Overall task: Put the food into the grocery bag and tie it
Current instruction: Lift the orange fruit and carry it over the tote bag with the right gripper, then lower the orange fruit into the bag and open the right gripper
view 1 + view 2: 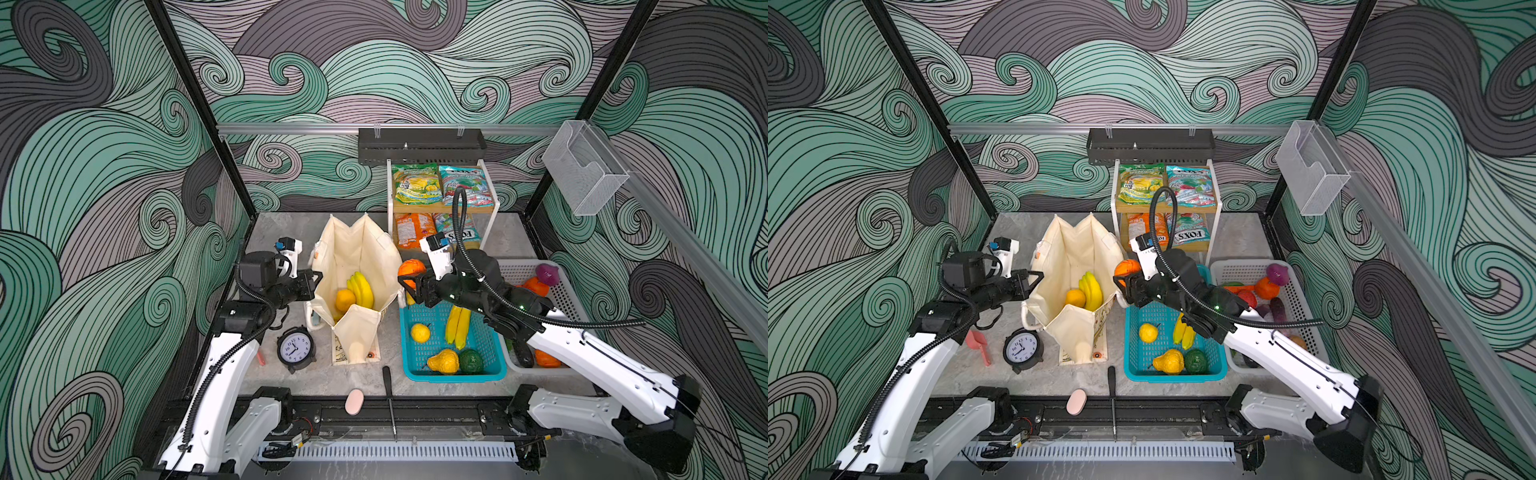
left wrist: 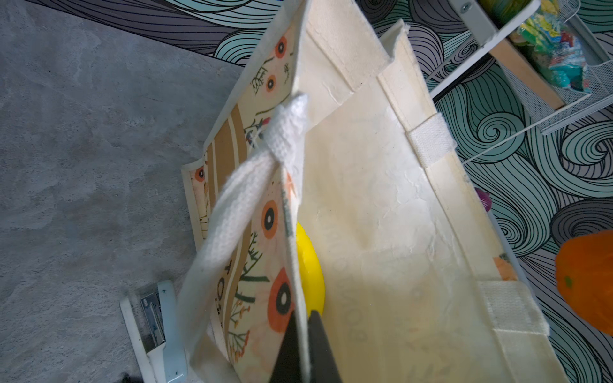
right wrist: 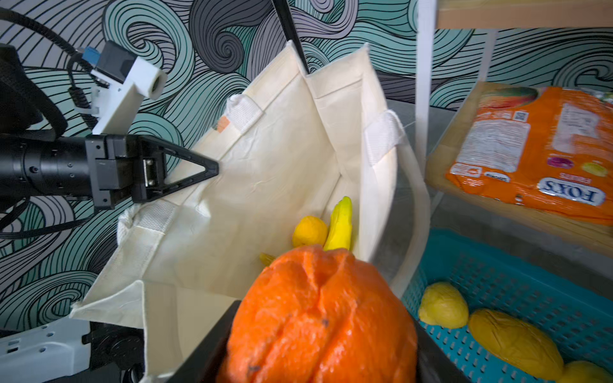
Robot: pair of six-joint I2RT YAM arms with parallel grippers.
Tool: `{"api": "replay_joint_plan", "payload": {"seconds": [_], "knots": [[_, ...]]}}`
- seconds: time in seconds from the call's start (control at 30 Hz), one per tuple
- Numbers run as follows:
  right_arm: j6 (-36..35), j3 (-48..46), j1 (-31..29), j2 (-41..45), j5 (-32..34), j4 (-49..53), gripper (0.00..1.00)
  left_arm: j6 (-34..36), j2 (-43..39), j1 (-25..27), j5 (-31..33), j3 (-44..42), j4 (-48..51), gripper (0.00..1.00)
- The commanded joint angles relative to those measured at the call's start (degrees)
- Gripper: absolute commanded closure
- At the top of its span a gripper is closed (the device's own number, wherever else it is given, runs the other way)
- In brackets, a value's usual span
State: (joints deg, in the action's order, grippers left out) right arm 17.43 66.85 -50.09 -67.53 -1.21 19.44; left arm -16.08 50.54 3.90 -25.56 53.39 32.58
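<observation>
Left tool (image 1: 316, 277) pinches grocery bag (image 1: 361, 249) rim; right tool (image 1: 409, 277) clamps orange (image 1: 411, 267) beside teal basket (image 1: 453, 377).

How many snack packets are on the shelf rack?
4. A glossy green-yellow packet and a teal packet lie on the white wire rack's top tier. An orange packet and a second teal packet lie on the lower tier, partly occluded. More may be hidden.

Left arm (image 1: 224, 374) comes in from the left, forearm about level. Left hand (image 1: 316, 277) is pinched tight on the rim of the grocery bag (image 1: 361, 249), jaws flat together on the cloth. Right arm (image 1: 590, 357) stretches across from the right. Right hand (image 1: 409, 280) has its jaws part-spread, gripping the orange (image 1: 411, 268) just beside the bag's right edge.
</observation>
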Motion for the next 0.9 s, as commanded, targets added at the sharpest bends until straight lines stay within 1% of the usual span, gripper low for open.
{"api": "replay_joint_plan", "payload": {"seconds": [0.0,0.07,0.23,0.37,0.7,0.87], "knots": [[0.2,4.0,-2.4,-3.1,2.0,-1.7,0.41,0.9,-1.4,0.3,-0.6,0.8,-1.7,1.0],[-0.4,5.9,-3.7,-5.0,3.0,-2.3,0.41,0.9,-1.2,0.3,-1.0,0.9,-1.7,1.0],[-0.7,11.5,-5.2,-11.9,3.1,-1.0,0.42,0.8,-1.2,0.3,-1.5,0.8,-1.9,1.0],[-0.8,14.1,-6.5,-17.3,3.1,-0.4,0.42,0.4,-1.0,0.3,-1.6,0.9,-2.0,1.0],[-2.2,24.3,-7.7,-31.2,-0.3,6.8,0.43,0.3,-0.5,0.3,-1.6,1.0,-1.9,1.0],[-2.7,25.0,-7.7,-34.5,-1.4,8.0,0.43,0.2,-0.2,0.3,-1.8,1.0,-1.9,1.0]]}}
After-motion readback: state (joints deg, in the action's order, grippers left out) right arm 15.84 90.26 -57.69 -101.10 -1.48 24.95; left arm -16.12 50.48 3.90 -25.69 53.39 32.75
